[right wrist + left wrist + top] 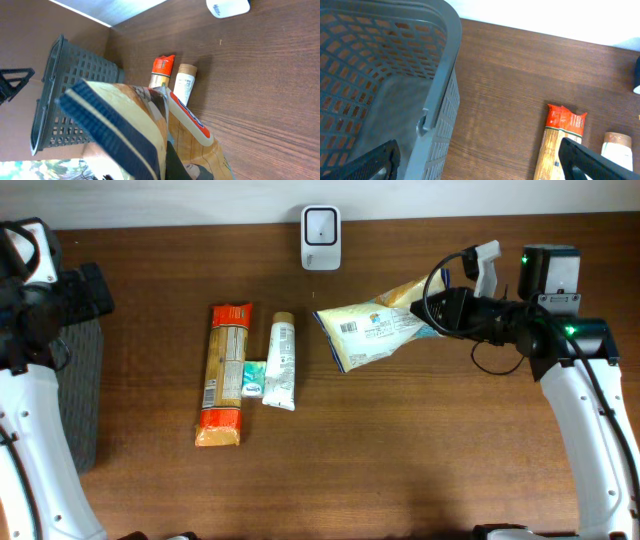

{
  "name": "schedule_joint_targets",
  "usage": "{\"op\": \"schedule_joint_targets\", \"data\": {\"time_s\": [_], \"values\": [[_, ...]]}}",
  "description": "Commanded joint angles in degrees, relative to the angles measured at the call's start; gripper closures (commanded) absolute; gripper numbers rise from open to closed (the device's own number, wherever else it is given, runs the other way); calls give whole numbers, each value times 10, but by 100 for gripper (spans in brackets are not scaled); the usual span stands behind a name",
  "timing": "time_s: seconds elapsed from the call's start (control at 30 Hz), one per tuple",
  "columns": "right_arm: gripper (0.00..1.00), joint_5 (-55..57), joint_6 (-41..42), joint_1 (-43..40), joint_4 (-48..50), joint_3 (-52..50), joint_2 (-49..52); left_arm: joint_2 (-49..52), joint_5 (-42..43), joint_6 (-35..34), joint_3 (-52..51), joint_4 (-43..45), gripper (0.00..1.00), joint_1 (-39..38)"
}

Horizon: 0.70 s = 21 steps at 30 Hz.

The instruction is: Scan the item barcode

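The item is a cream and blue snack bag [375, 330] with a white barcode label facing up near its left end. My right gripper [443, 311] is shut on the bag's right end and holds it above the table, tilted. A white scanner [321, 224] stands at the table's back edge, just left of and behind the bag. In the right wrist view the bag [125, 120] fills the foreground and hides the jaws. My left gripper [92, 292] hovers open over the grey basket [80, 395] at far left, its fingers [375, 162] wide apart and empty.
A long pasta pack [222, 375], a white tube [281, 360] and a small teal box [254, 377] lie side by side left of centre. The basket's rim [440, 75] sits under the left gripper. The right wrist view also shows the scanner [227, 7].
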Motion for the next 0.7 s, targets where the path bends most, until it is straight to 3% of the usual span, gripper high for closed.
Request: {"op": "schedule_joint_targets", "data": {"time_s": [0.0,0.2,0.4,0.67], "values": [[96,26,76,1,5,10,-10,-3,-4,11,7,1,1,2],[96,54,141,0,8,10,-9,-3,-4,11,7,1,1,2],[96,90,104,11,18,10,-7,-3,-4,11,7,1,1,2],[96,343,31,118,40,76,38,-3,-4,11,7,1,1,2]]}}
